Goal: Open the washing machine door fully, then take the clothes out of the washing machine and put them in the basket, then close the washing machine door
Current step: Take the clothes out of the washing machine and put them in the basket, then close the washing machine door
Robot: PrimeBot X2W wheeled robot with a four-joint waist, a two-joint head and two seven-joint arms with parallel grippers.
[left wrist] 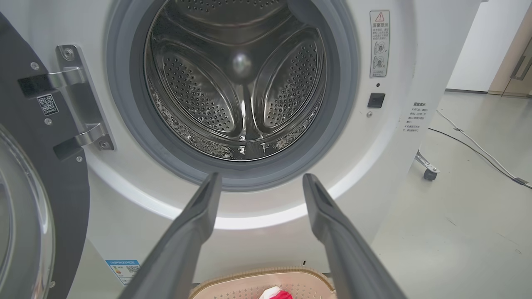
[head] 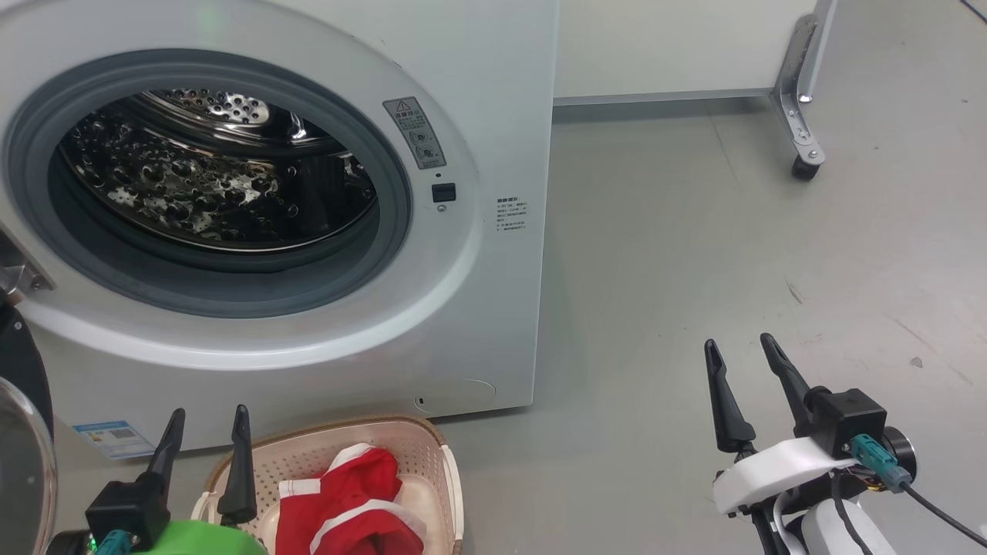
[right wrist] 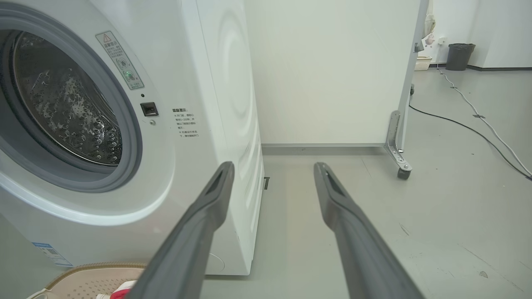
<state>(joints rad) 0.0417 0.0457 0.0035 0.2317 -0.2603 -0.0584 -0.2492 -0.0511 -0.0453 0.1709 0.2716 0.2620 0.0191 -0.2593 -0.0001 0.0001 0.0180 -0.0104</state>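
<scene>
Open at left edge: black-rimmed glass door [head: 21, 362].
Both wide, empty: left pincer [head: 210, 411], right pincer [head: 738, 340]; red fabric clothes [head: 347, 501] inside cream perforated basket [head: 451, 462].

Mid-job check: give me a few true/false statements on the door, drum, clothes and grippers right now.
The washing machine door is shut. False: it stands swung open.
The drum is empty. True.
The red clothes lie in the basket. True.
The left gripper holds a garment. False: its fingers are open and empty.
The right gripper is shut. False: it is open.
</scene>
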